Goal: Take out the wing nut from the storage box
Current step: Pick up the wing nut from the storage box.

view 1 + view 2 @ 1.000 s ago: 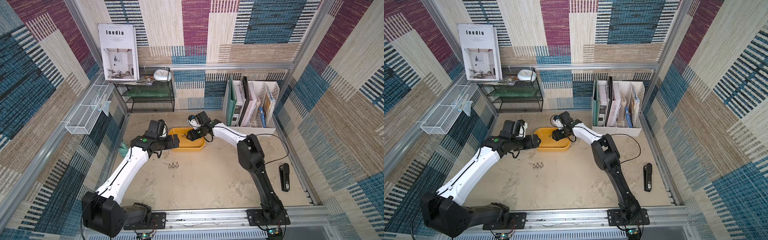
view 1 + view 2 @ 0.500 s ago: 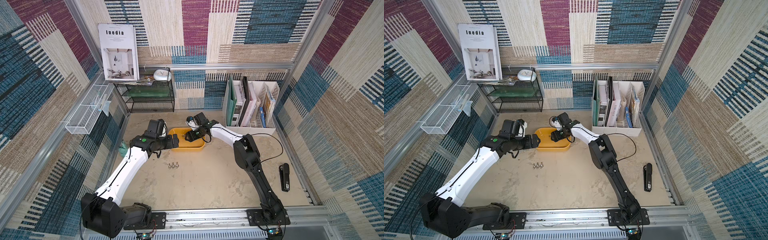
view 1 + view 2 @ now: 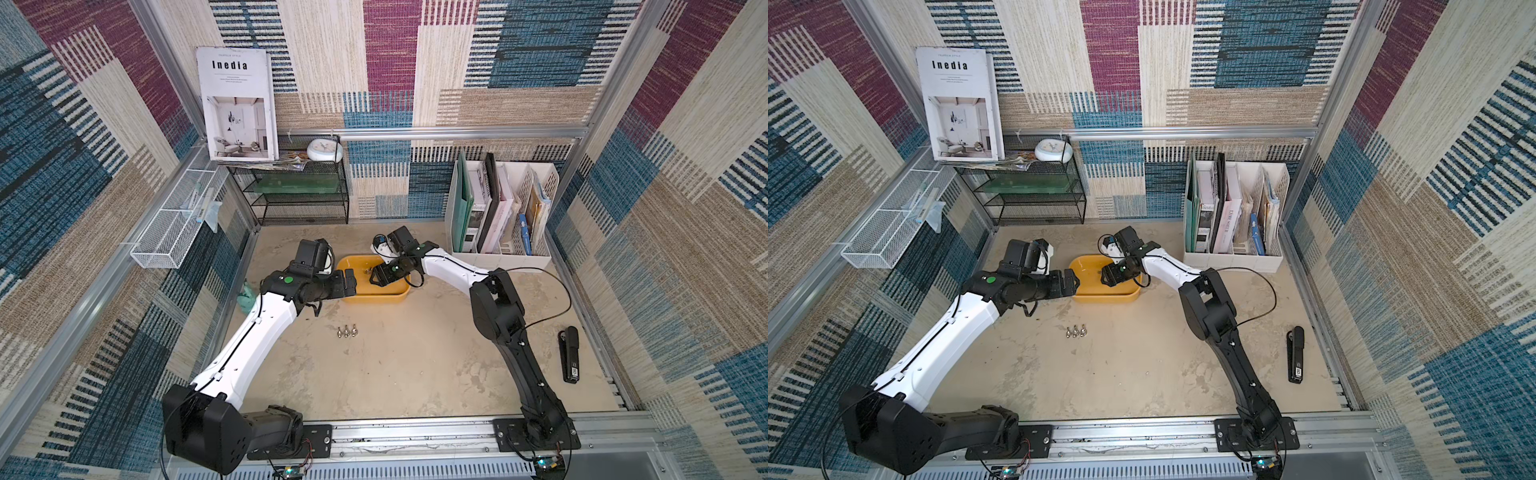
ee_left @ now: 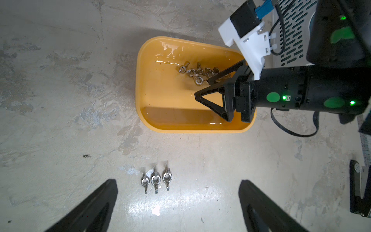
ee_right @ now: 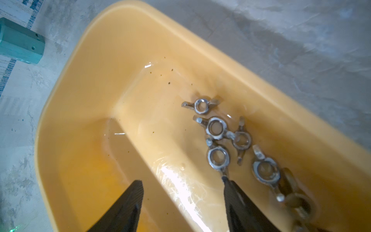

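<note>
- Three loose wing nuts (image 4: 155,179) sit in a row on the surface (image 4: 60,100), well clear of the storage box (image 4: 138,96).
- Left fingers (image 4: 96,206) hover spread wide by the box's end, holding nothing.
- Right fingers (image 5: 124,206) are dipped inside the box, apart and empty, one tip touching a wing.
- That wing nut (image 5: 218,157) lies flat in a touching cluster (image 5: 217,128) on the box floor. Looks like light, rigid, slick metal to me, so I'd pinch across the wings, low down.
</note>
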Robot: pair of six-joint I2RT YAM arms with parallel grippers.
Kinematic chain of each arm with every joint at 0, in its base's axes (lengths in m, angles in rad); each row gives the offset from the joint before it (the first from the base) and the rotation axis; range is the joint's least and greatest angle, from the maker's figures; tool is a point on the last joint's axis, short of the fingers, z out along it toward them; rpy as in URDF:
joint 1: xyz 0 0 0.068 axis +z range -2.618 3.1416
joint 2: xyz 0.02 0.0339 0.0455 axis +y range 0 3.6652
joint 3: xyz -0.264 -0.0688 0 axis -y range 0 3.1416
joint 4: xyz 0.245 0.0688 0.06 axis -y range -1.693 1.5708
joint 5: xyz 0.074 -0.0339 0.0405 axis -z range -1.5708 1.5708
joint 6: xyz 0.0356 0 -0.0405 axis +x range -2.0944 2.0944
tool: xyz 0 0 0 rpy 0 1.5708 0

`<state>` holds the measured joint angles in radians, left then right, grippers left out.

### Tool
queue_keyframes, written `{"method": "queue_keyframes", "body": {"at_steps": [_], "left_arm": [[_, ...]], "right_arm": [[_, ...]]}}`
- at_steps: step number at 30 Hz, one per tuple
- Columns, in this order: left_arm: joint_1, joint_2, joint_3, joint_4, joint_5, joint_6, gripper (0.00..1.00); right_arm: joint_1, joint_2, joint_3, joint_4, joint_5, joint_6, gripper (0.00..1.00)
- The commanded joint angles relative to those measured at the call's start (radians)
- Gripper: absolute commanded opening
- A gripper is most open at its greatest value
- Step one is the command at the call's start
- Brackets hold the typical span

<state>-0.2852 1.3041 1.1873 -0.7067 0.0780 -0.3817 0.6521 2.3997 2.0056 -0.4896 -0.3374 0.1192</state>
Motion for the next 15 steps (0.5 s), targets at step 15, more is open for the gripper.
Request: {"method": "queue_keyframes", "body": {"at_steps": [15], "left_arm": [[0.000,-0.024,-0.005,-0.018,-0.018,0.010,0.99]], "right_arm": [[0.010,-0.051,-0.052,0.025,0.105,-0.039,0.66]]}}
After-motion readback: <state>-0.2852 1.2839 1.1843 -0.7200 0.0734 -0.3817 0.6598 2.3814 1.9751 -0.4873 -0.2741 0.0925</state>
